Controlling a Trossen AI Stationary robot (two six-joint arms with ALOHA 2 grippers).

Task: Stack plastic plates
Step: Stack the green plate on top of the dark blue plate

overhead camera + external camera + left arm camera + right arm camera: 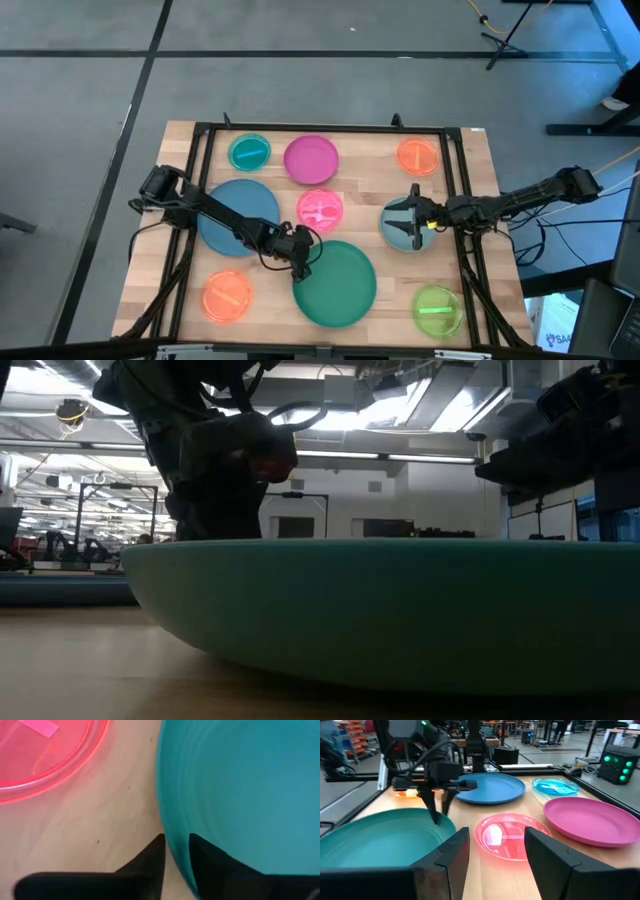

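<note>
The left claw (300, 262) is down at the rim of the large round teal plastic plate (335, 283), which lies flat near the front edge of the wooden surface (370, 190), about midway along it; in the left wrist view one dark finger (150, 857) sits outside the rim and the other inside, so the claw is closed on that plate's edge. Just behind the left arm lies the large round blue plastic plate (238, 215), toward the left side. The right claw (415, 222) hangs spread open over the small round grey-blue plastic plate (402, 228) near the right edge, holding nothing. Between the 2 arms sits a small clear pink plastic plate (320, 210), and behind it the larger magenta plastic plate (311, 158). A small teal plate (249, 152) sits toward the back left corner, a small orange plate (418, 156) toward the back right, another orange plate (227, 296) at the front left, and a lime green plate (437, 310) at the front right.
</note>
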